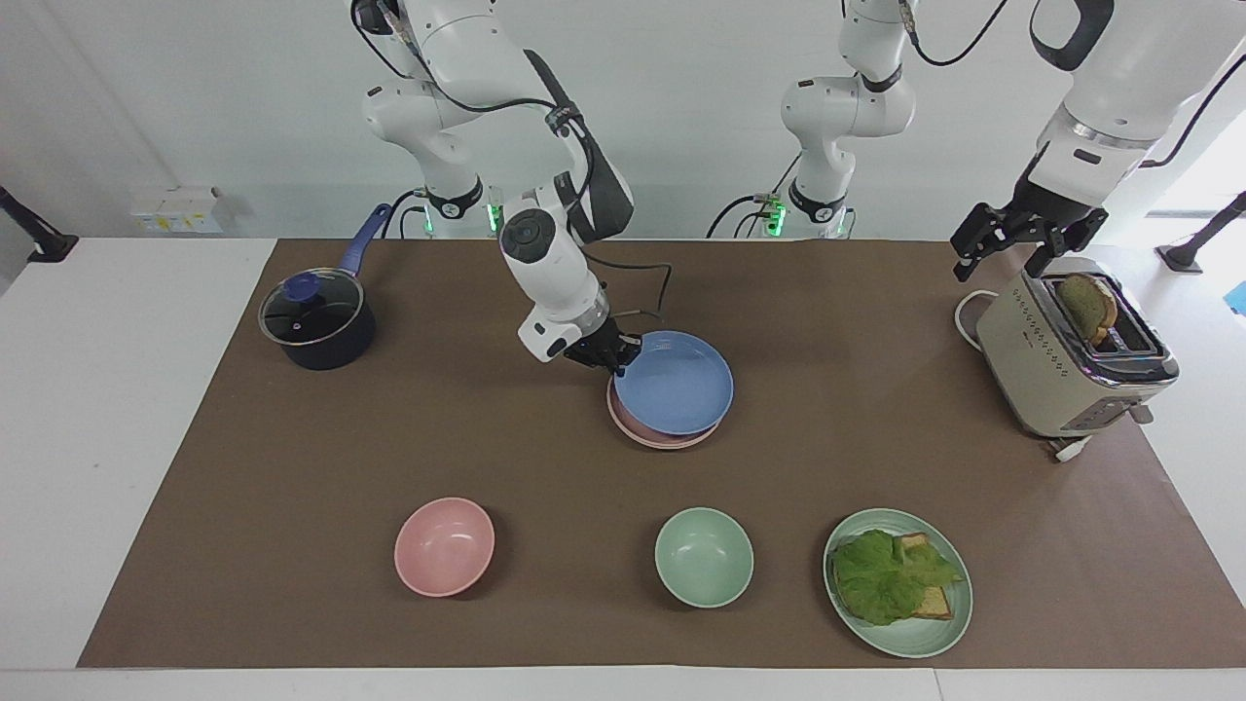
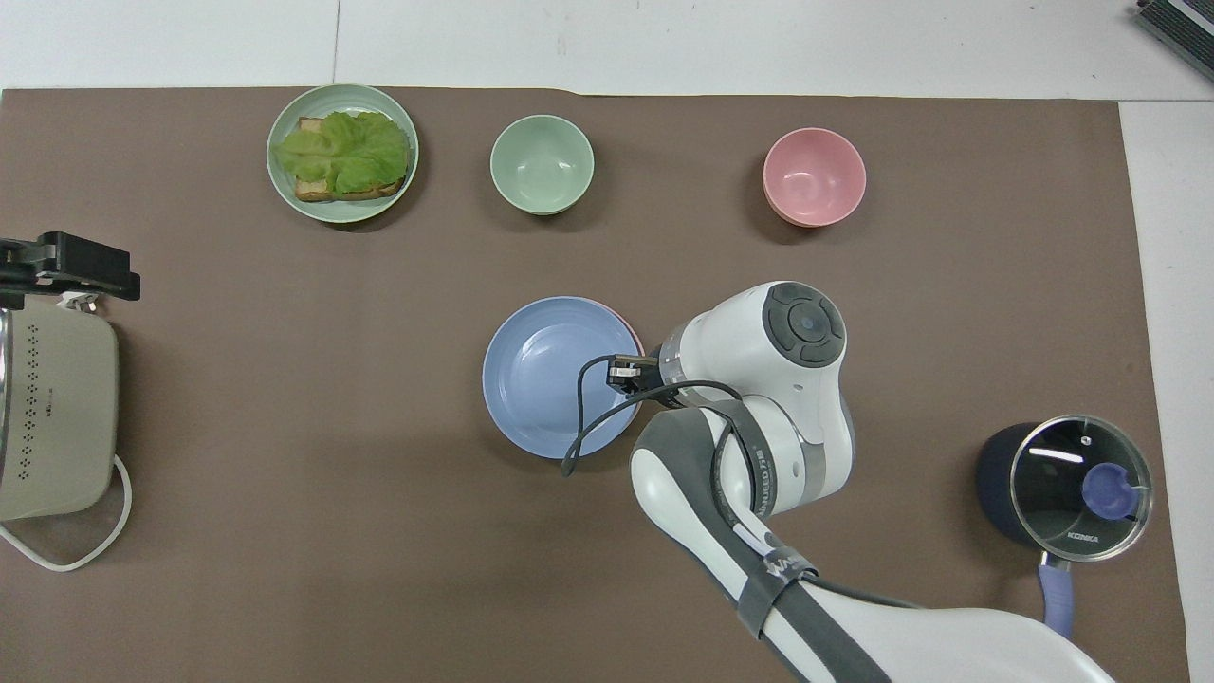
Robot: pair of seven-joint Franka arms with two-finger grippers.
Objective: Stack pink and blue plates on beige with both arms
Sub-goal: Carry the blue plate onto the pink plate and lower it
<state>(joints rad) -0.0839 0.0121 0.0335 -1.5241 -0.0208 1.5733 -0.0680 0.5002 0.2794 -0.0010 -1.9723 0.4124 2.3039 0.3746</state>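
My right gripper (image 1: 618, 362) is shut on the rim of the blue plate (image 1: 677, 385), on the side toward the right arm's end of the table. The blue plate (image 2: 545, 375) lies low and almost level over the pink plate (image 1: 654, 437). Only a thin pink crescent (image 2: 634, 332) shows around it. Whether the two plates touch all round I cannot tell. The beige plate is hidden. My left gripper (image 1: 1003, 255) hangs open and holds nothing, above the toaster (image 1: 1061, 365) at the left arm's end.
A slice of bread stands in the toaster, and its white cord loops beside it. A lidded dark pot (image 1: 316, 321) sits at the right arm's end. Farthest from the robots stand a pink bowl (image 1: 444, 545), a green bowl (image 1: 703, 557) and a green plate (image 1: 949, 623) with lettuce and bread.
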